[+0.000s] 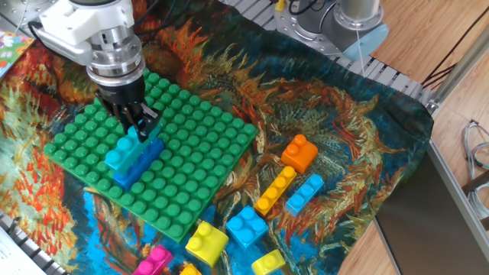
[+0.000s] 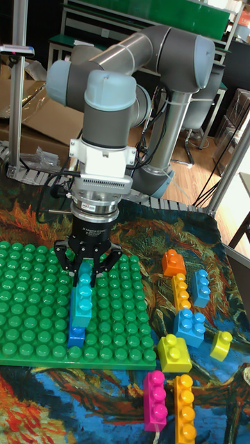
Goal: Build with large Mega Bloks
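Note:
A large green studded plate (image 1: pixel 200 143) (image 2: pixel 28 305) lies on the patterned cloth. On it sits a long blue brick (image 1: pixel 143 164) (image 2: pixel 76 337) with a long light blue brick (image 1: pixel 120 156) (image 2: pixel 82 302) held above it. My gripper (image 1: pixel 137 127) (image 2: pixel 85 268) stands straight down over the far end of the light blue brick, shut on it. Loose Mega Bloks lie to the right of the plate: an orange square (image 1: pixel 299 153) (image 2: pixel 173 263), a yellow-orange long one (image 1: pixel 275 189), a light blue long one (image 1: pixel 304 193) and a light blue square (image 1: pixel 246 226).
More bricks lie near the front edge: a yellow square (image 1: pixel 207 241) (image 2: pixel 173 352), a small yellow one (image 1: pixel 268 263), a pink long one (image 1: pixel 151 262) (image 2: pixel 154 399) and an orange long one (image 2: pixel 184 406). The cloth ends at a metal rail (image 1: pixel 397 76); cables (image 1: pixel 477 153) hang at the right.

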`<state>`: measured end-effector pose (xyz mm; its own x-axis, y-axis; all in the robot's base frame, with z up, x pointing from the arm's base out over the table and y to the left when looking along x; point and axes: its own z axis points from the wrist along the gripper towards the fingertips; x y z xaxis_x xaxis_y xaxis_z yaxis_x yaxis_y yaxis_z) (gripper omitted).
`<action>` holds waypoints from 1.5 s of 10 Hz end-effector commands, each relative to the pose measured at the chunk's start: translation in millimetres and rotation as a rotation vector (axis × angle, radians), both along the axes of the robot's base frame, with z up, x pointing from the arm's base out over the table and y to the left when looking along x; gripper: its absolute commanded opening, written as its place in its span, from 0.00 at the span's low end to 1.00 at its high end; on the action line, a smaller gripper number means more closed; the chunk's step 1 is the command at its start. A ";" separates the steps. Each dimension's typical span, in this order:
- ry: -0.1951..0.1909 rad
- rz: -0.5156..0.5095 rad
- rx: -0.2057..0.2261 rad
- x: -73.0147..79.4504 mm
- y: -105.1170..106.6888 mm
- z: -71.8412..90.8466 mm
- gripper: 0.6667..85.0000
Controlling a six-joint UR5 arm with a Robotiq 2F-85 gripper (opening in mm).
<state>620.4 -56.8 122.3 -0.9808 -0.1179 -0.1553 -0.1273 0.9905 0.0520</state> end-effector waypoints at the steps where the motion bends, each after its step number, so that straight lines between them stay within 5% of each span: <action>1: -0.008 -0.003 0.014 5.8 1.0 -3.2 0.01; 15: -0.035 0.007 0.027 7.5 0.9 -17.6 0.01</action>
